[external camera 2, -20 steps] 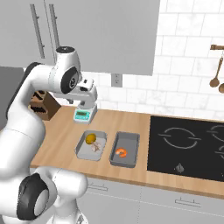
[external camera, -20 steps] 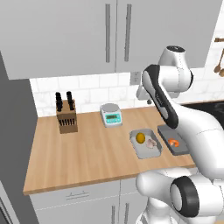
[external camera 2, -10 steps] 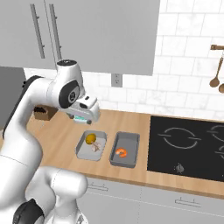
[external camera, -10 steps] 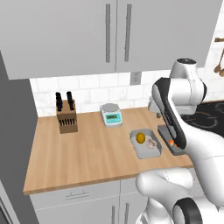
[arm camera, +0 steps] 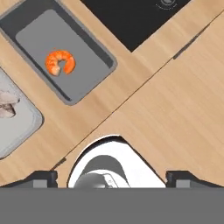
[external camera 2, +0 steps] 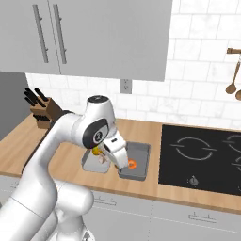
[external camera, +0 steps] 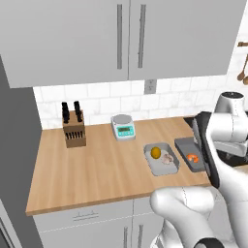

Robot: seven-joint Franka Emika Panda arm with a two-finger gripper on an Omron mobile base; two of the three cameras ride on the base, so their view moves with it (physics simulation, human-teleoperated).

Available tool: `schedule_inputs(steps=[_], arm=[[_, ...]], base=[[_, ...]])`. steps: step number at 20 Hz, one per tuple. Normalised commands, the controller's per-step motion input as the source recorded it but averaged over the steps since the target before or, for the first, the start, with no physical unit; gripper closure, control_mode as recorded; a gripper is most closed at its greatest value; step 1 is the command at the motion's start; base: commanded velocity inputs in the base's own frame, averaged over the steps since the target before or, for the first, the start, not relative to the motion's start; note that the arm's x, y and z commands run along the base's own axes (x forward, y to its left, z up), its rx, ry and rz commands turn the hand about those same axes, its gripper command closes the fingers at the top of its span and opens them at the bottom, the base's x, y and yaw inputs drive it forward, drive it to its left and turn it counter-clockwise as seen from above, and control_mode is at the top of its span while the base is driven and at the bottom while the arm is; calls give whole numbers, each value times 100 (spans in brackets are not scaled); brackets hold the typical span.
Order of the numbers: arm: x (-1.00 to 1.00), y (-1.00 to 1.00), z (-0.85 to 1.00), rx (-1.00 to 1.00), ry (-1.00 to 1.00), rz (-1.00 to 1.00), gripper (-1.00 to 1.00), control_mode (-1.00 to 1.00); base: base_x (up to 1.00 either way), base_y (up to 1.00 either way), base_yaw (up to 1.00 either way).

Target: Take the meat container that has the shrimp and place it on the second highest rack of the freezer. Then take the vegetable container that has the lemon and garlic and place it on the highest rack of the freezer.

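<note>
The dark grey meat container (arm camera: 59, 48) holds the curled orange shrimp (arm camera: 60, 62) and sits on the wooden counter beside the stove. Left of it lies the pale vegetable container (external camera: 161, 160) with the lemon (external camera: 155, 152) and garlic (external camera: 167, 158). My gripper (arm camera: 113, 179) hangs above the counter's front edge, short of the shrimp tray, with its fingertips (arm camera: 41, 178) far apart and nothing between them. From the right base view the gripper (external camera 2: 121, 160) hovers between both trays, next to the shrimp (external camera 2: 132, 164). The freezer's racks are out of view.
A black cooktop (external camera 2: 202, 150) lies right of the trays. A knife block (external camera: 73, 131) and a small scale (external camera: 123, 127) stand at the back of the counter (external camera: 92, 169). Grey wall cabinets (external camera: 126, 38) hang overhead, and a tall grey cabinet side (external camera: 14, 145) closes the left end.
The arm has swung down and to the right, bringing the gripper down to above the counter's front edge. The trays and the cameras have not moved.
</note>
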Motion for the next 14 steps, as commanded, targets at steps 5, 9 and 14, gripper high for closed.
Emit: schedule_inputs(steps=[5, 9, 14], arm=[[-8, -66, -40, 15, 0, -33, -100, -100], [12, -41, -32, 14, 0, -16, -100, -100], [41, -21, -16, 14, 0, -1, -100, -100]], base=[[0, 0, 0], [0, 0, 0], [0, 0, 0]])
